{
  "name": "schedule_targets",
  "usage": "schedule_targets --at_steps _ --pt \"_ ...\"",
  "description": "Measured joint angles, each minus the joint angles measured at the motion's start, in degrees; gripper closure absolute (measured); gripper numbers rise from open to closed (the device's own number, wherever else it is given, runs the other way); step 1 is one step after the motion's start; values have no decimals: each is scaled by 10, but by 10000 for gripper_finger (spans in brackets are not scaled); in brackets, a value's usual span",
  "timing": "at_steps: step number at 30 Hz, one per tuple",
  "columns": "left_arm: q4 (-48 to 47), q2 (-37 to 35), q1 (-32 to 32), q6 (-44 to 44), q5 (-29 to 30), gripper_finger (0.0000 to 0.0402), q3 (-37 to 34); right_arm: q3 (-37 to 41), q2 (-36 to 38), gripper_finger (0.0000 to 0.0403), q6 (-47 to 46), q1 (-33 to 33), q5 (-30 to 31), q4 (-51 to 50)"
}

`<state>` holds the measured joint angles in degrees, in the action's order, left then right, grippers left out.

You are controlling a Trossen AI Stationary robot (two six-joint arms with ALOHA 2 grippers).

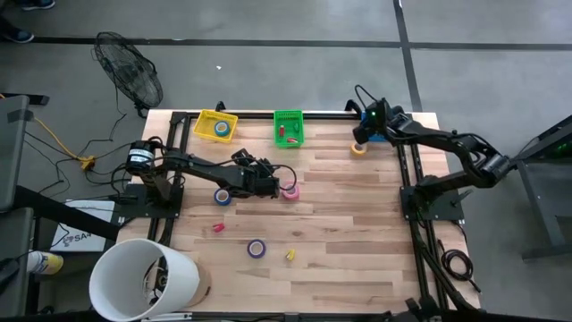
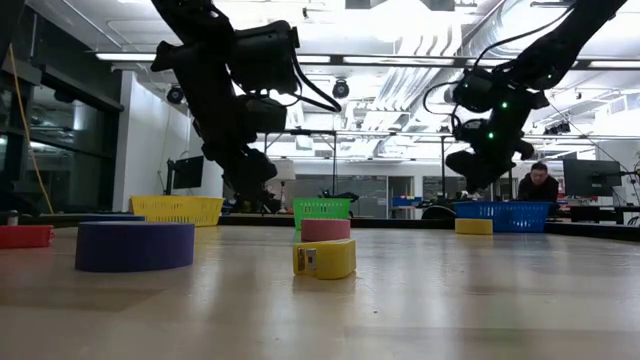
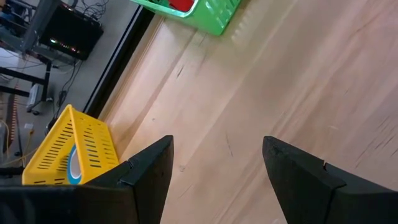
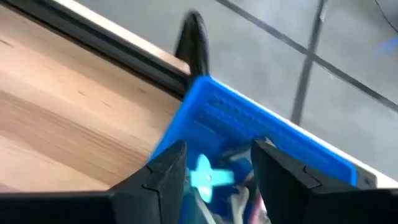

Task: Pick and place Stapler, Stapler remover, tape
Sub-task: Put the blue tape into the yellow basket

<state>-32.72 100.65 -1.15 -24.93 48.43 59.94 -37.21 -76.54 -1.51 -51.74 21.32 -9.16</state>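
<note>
Fingers spread and empty on the left gripper point(image 1: 275, 187) beside the pink tape point(image 1: 290, 191), which they should straddle squarely before closing; right gripper point(image 4: 217, 163), also parted, hovers over the blue basket point(image 4: 261, 130).

Grey concrete floor point(image 1: 295, 22) with dark seam lines around the wooden desk point(image 1: 340, 224). Black fan point(image 1: 130, 67) on floor, white bucket point(image 1: 138, 277) near the desk's corner. Ceiling strip lights point(image 2: 400, 60), person point(image 2: 538, 183) seated far back.

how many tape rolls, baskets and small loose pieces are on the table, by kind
tape rolls: 4 (blue roll, pink roll, purple roll, yellow roll)
baskets: 3 (yellow basket, green basket, blue basket)
small loose pieces: 2 (red piece, yellow piece)
total: 9
</note>
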Motion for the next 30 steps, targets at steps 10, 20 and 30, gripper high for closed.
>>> schedule_targets --at_steps 10,20,30 --pt "-54 0 0 -25 1 161 0 0 65 231 4 0 -109 6" --pt "-200 0 0 -141 17 161 0 0 103 231 26 36 -172 -15" --pt "-291 -4 -2 -223 18 161 -9 9 117 231 66 132 -172 10"
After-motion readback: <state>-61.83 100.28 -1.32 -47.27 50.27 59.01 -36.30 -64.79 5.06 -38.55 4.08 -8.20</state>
